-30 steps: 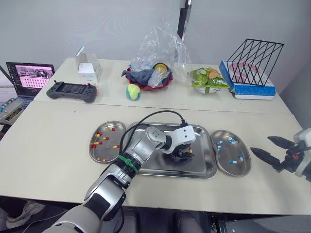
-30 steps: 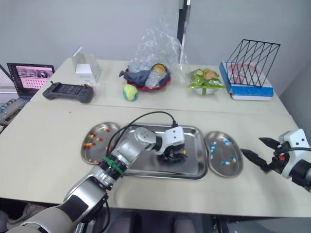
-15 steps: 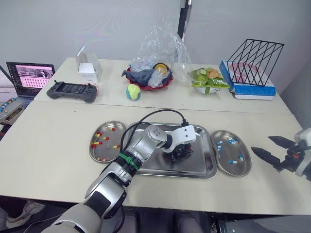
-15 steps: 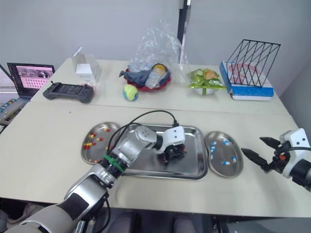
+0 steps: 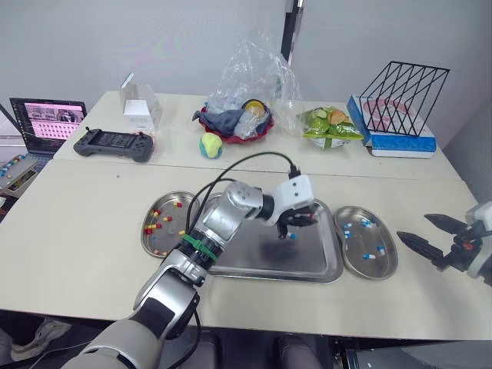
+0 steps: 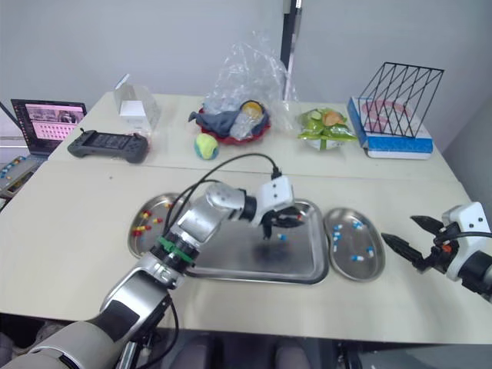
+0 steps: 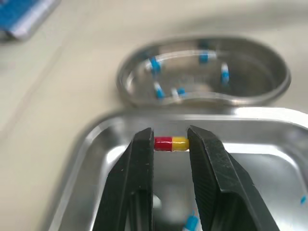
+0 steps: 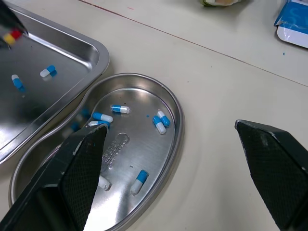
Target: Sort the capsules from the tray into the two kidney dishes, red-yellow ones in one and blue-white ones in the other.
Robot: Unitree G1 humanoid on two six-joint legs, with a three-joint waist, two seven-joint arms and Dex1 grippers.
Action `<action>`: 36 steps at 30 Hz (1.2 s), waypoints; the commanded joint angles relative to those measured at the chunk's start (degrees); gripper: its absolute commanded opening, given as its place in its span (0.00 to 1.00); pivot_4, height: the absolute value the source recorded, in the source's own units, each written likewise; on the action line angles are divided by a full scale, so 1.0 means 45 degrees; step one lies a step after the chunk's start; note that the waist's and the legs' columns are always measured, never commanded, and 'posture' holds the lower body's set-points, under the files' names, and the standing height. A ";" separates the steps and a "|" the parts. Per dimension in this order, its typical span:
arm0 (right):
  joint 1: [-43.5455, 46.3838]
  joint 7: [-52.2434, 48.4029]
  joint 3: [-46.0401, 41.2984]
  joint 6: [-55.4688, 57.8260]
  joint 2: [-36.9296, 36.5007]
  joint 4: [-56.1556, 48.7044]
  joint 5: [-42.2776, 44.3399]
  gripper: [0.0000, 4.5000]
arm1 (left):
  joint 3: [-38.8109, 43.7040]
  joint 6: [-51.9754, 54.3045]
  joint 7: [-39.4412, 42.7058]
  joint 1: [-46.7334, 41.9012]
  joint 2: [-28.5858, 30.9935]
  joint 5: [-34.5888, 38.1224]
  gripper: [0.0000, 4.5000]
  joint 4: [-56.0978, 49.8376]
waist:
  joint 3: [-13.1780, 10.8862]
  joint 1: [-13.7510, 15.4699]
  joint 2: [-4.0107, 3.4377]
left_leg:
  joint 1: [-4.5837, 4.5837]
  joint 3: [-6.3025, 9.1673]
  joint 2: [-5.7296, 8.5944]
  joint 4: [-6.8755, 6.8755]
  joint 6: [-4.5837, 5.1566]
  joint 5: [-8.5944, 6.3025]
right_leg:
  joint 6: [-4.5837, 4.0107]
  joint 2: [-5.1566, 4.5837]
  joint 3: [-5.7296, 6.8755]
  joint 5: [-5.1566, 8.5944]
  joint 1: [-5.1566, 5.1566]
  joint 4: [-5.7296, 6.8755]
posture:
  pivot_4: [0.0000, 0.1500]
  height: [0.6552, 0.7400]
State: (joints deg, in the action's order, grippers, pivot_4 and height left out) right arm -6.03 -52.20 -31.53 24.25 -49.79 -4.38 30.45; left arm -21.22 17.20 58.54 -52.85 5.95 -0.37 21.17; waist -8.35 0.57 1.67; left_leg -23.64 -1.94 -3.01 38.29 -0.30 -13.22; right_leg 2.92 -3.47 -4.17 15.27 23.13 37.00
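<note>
My left gripper (image 5: 301, 221) hangs above the far right part of the steel tray (image 5: 246, 265), shut on a red-yellow capsule (image 7: 171, 143) held crosswise between its fingertips. On the tray just below it lies a blue-white capsule (image 5: 291, 235), with another one (image 8: 17, 82) close by. The left kidney dish (image 5: 163, 241) holds several red-yellow capsules. Several blue-white capsules lie in the right kidney dish (image 5: 387, 265). My right gripper (image 5: 430, 237) is open above the table, to the right of that dish, with nothing between its fingers.
Across the back of the table stand a game controller (image 5: 114, 144), a white box (image 5: 140, 108), a red bowl with a plastic bag (image 5: 240, 115), a tennis ball (image 5: 210, 145), a snack bag (image 5: 330, 124) and a black wire rack (image 5: 403, 96). A laptop (image 5: 46, 123) sits at far left.
My left gripper has risen almost straight up off the tray floor, carrying the red-yellow capsule. The right gripper has barely moved.
</note>
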 commanded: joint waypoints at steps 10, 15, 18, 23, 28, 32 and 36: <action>0.1128 -0.0857 0.0340 -0.0328 -0.0325 0.0842 0.0014 1.00 | 0.2600 0.1200 0.1872 0.1242 0.5110 0.1976 0.24 -0.3483 | -0.0001 -0.0261 -0.0043 | 0.0020 0.0022 0.0003 -0.0017 0.0000 0.0000 | -0.0003 0.0007 -0.0002 0.0002 0.0001 0.0005 | 1.00 0.92; 0.1852 -0.1135 0.0863 -0.0433 -0.0326 0.1479 -0.0179 1.00 | 0.3681 0.1329 0.1981 0.2526 0.6916 0.2394 0.24 -0.3305 | -0.0001 -0.0235 -0.0043 | 0.0016 0.0023 0.0006 -0.0002 0.0000 0.0000 | -0.0002 0.0001 0.0002 0.0003 -0.0001 0.0007 | 1.00 0.92; 0.2164 -0.1353 0.1053 -0.0457 -0.0359 0.1739 -0.0249 1.00 | 0.4440 0.1047 0.2372 0.3782 0.8475 0.2439 0.24 -0.3206 | -0.0002 -0.0286 -0.0044 | 0.0013 0.0023 0.0006 -0.0002 0.0001 0.0000 | -0.0002 0.0000 0.0001 0.0003 -0.0001 0.0006 | 1.00 0.92; 0.2428 -0.1555 0.1180 -0.0549 -0.0408 0.2064 -0.0393 1.00 | 0.4945 0.1018 0.2341 0.4715 0.9460 0.2607 0.24 -0.3250 | -0.0003 -0.0188 -0.0044 | 0.0011 0.0022 0.0004 -0.0004 0.0000 0.0000 | -0.0006 -0.0002 0.0009 0.0005 0.0003 0.0009 | 1.00 0.92; 0.2954 -0.1737 0.1451 -0.0674 -0.0433 0.2507 -0.0653 1.00 | 0.4915 0.0697 0.1956 0.5815 0.9945 0.2095 0.24 -0.3044 | -0.0004 -0.0176 -0.0044 | 0.0013 0.0019 0.0005 -0.0003 0.0000 0.0000 | -0.0006 -0.0002 0.0004 0.0006 0.0000 0.0008 | 1.00 0.92; 0.3140 -0.1823 0.1545 -0.0806 -0.0432 0.2720 -0.0758 1.00 | 0.5089 0.0790 0.1754 0.6100 0.9983 0.2137 0.36 -0.2909 | -0.0005 -0.0147 -0.0041 | 0.0007 0.0020 0.0004 -0.0001 0.0000 0.0000 | -0.0006 0.0000 0.0006 0.0006 0.0001 0.0010 | 1.00 0.92; 0.3246 -0.1902 0.1568 -0.0936 -0.0487 0.2936 -0.0792 1.00 | 0.5574 0.0733 0.1686 0.6275 1.0044 0.2521 0.66 -0.2773 | -0.0005 -0.0179 -0.0042 | 0.0008 0.0020 0.0002 -0.0004 0.0000 0.0000 | -0.0007 0.0002 0.0005 0.0007 0.0007 0.0013 | 1.00 0.92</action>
State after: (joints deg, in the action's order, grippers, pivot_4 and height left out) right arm 7.93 -60.36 -23.32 21.49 -50.47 9.12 26.87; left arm 1.13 21.42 66.60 -24.37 49.91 9.25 9.11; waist -8.38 -0.24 1.48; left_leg -23.61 -1.85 -3.00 38.27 -0.30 -13.22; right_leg 2.89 -3.46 -4.14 15.30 23.17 37.05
